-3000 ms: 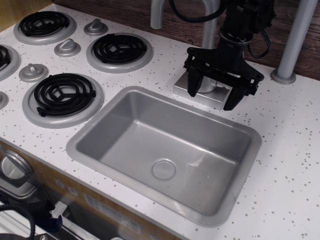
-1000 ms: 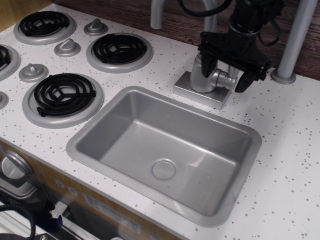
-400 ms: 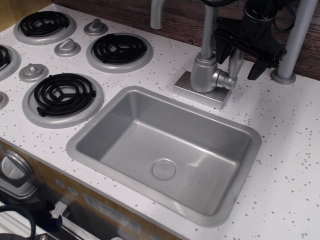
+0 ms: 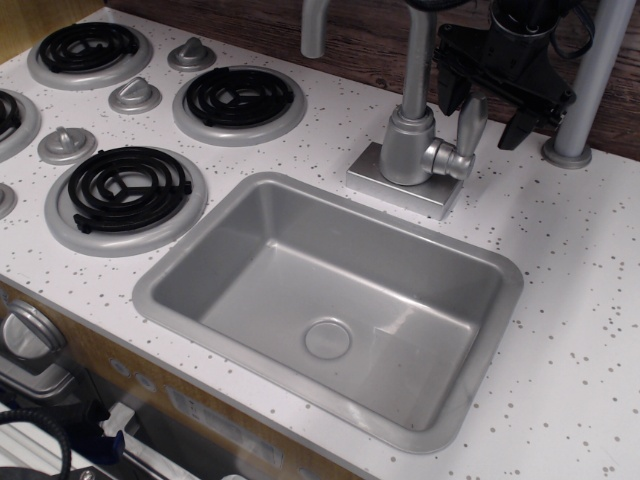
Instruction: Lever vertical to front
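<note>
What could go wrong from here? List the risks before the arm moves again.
The lever stands upright with the open gripper spread around its tip; a shallow hold could slip off when it is pulled forward. The spout pipe rises close beside the left finger, so a sideways drift may knock it. Overshooting forward could drive the gripper toward the sink.

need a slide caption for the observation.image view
Open black claw poised above the upright faucet lever, beside the empty sink.

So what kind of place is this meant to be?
It looks like a play kitchen counter, probably a toy one: a grey sink set in a speckled white top, a faucet with an upright lever behind it, and black coil burners with knobs on the left.
</note>
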Controlling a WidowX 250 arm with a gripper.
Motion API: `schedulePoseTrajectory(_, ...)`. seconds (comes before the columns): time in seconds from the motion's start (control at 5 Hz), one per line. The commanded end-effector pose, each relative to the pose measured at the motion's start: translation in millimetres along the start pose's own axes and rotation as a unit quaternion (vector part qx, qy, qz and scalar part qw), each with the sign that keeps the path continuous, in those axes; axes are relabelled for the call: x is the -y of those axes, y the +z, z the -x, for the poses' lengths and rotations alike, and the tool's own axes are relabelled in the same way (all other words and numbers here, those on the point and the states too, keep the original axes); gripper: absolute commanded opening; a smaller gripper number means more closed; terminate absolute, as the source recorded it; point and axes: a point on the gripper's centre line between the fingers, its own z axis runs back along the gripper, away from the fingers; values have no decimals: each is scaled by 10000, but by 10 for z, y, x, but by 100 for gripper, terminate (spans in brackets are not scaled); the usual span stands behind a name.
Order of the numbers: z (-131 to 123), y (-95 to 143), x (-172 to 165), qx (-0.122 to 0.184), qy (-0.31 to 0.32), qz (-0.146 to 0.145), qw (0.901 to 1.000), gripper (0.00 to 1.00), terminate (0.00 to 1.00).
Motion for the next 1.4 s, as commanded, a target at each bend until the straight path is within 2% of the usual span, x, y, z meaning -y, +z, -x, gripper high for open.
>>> schedulePoseTrajectory(0.0,-146,152,-10,217,12,-13,9998,0,0)
schedulePoseTrajectory(0.2,-91,135,-16,90,88,-52,9999,0,0)
schedulePoseTrajectory(0.6,122,222,-79,-766,297,-296,9962,0,0)
schedulePoseTrajectory(1.2,486,0,-79,-837,778,58,9934,0,0)
